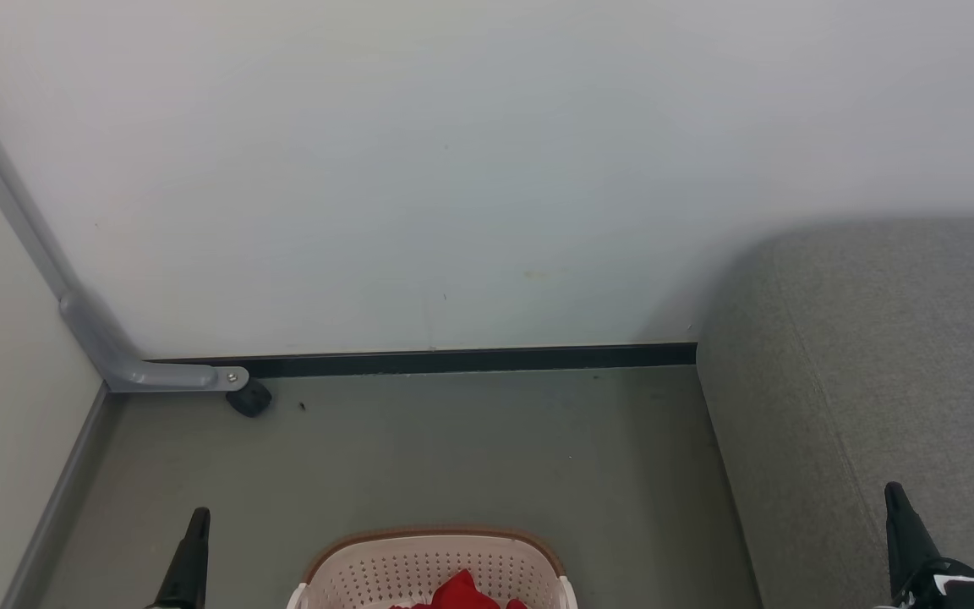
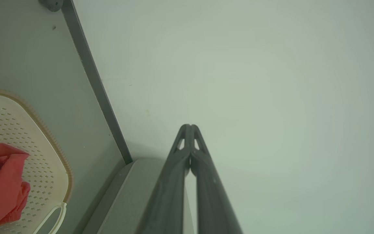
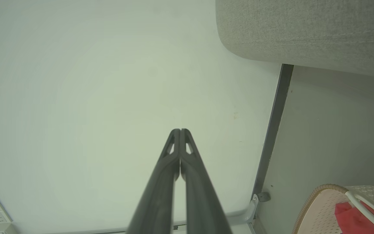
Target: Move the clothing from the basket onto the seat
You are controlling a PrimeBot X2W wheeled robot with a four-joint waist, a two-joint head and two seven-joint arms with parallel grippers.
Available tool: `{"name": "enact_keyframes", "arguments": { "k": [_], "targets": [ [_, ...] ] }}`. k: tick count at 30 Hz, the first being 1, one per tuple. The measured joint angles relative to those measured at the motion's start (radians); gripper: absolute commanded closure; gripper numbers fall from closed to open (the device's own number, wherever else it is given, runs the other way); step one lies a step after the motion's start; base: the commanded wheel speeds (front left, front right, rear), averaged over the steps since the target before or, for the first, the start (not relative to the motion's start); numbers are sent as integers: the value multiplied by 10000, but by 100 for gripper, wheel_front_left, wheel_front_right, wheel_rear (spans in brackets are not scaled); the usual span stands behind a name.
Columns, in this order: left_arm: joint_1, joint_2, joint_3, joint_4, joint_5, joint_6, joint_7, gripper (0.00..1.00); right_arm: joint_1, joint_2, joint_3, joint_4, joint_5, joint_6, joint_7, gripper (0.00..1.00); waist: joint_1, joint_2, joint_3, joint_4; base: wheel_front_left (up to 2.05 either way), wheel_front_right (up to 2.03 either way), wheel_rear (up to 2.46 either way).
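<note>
Clothing (image 1: 459, 592) lies in basket (image 1: 436, 536) on floor (image 1: 495, 448); seat (image 1: 876, 355) near, to basket's right. L gripper (image 2: 189, 126) and R gripper (image 3: 180, 131): fingers pressed together, holding nothing, both clear of basket.

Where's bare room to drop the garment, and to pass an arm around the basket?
The grey woven-fabric seat is bare across all that shows. Grey floor is free between the brown rim of the cream perforated basket, the dark skirting and the seat's side. The red clothing crowds the basket; a grey metal bracket sits far-left.
</note>
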State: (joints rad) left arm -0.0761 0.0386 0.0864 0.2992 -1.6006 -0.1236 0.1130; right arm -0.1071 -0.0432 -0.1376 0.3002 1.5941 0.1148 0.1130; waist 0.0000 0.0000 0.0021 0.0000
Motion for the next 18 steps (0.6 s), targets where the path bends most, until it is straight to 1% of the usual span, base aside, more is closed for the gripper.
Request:
{"name": "enact_keyframes", "arguments": {
  "k": [18],
  "targets": [
    [0,0,0,0,0,0,0,100,0,0,0,0,2,0,0,100,0,0,0,0,0,0,0]
  ]
}}
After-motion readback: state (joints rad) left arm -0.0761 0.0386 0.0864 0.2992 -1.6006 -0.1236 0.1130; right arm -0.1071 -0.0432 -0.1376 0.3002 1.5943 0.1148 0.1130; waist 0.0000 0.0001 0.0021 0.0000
